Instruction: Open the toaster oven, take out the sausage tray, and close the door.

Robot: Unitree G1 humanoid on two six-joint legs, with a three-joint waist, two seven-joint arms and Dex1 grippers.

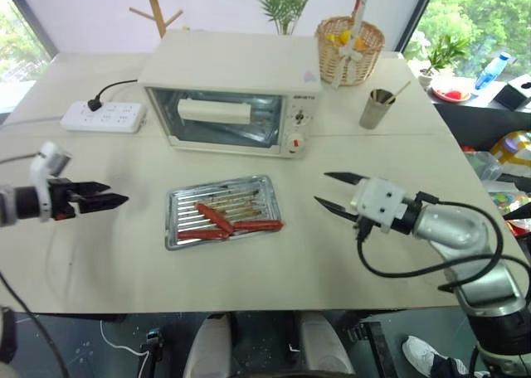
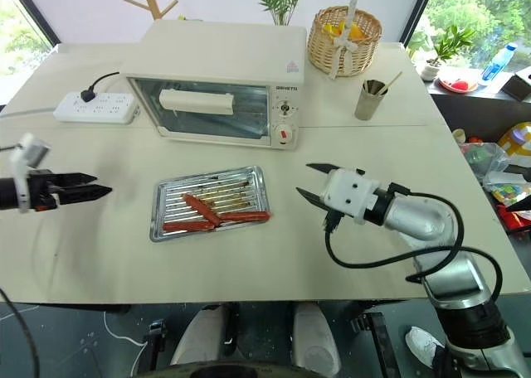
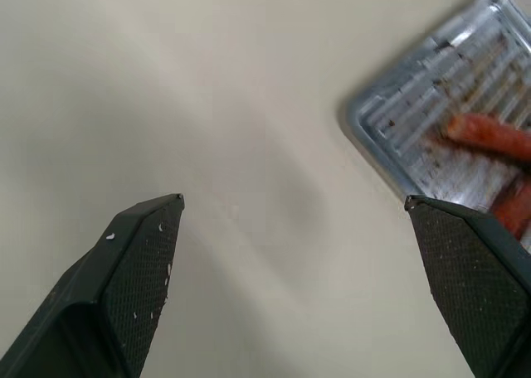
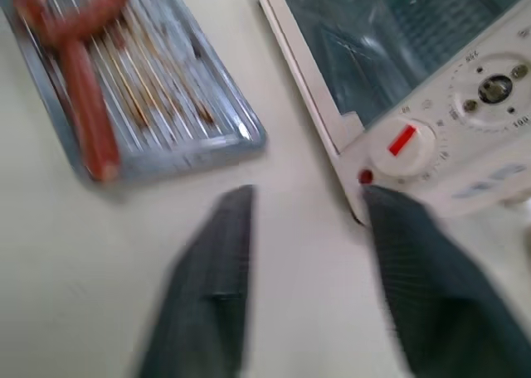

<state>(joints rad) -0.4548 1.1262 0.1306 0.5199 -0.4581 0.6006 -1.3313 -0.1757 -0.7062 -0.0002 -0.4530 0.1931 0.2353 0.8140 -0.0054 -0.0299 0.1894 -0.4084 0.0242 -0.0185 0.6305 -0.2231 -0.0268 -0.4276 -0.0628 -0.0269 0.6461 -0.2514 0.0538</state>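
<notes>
i'm seeing the sausage tray (image 1: 220, 210) lying out, the door (image 1: 217, 118) looking shut; thin, slick metal, best gripped at its rim. left gripper (image 1: 116, 200) and right gripper (image 1: 329, 191) both gaping, holding nothing.

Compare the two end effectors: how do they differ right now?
The left end effector hovers off the tray's left side, pointing right; the right end effector hovers off its right side, pointing left. The left's fingers look nearer together in the head views. Both are open and empty.
</notes>
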